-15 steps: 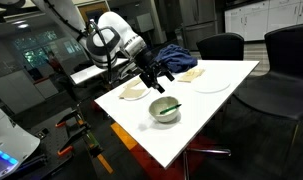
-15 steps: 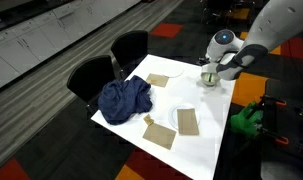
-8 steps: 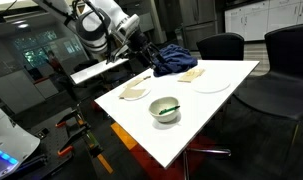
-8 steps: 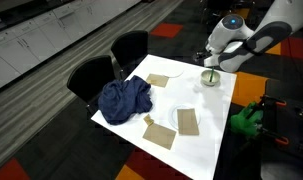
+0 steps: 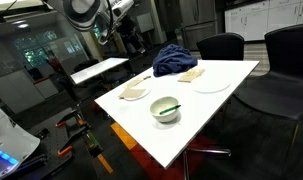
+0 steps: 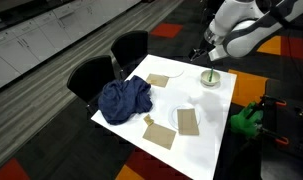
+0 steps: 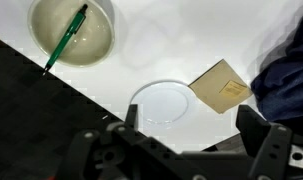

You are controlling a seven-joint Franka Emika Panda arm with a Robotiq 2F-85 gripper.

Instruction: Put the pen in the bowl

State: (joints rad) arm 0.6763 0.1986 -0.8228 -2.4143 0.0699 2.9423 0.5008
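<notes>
The white bowl [image 5: 166, 111] stands near the front edge of the white table [image 5: 206, 115]. The green pen [image 5: 166, 106] lies slanted inside it, one end over the rim. Both also show in the wrist view, the bowl [image 7: 89, 42] and the pen [image 7: 66, 40] at the top left. The bowl also shows in an exterior view [image 6: 210, 78]. My gripper [image 7: 191, 125] is open and empty, high above the table and away from the bowl. It hangs raised in both exterior views [image 5: 127, 40] [image 6: 203, 53].
A flat white plate [image 7: 161, 103] lies below my gripper, beside a tan napkin [image 7: 223, 85] and a blue cloth [image 7: 286, 70]. A shallow dish [image 5: 134, 92] sits at the table's left corner. Black chairs [image 5: 219, 47] stand behind the table.
My gripper has risen and pulled back from the bowl toward the table's far side. The pen stays in the bowl.
</notes>
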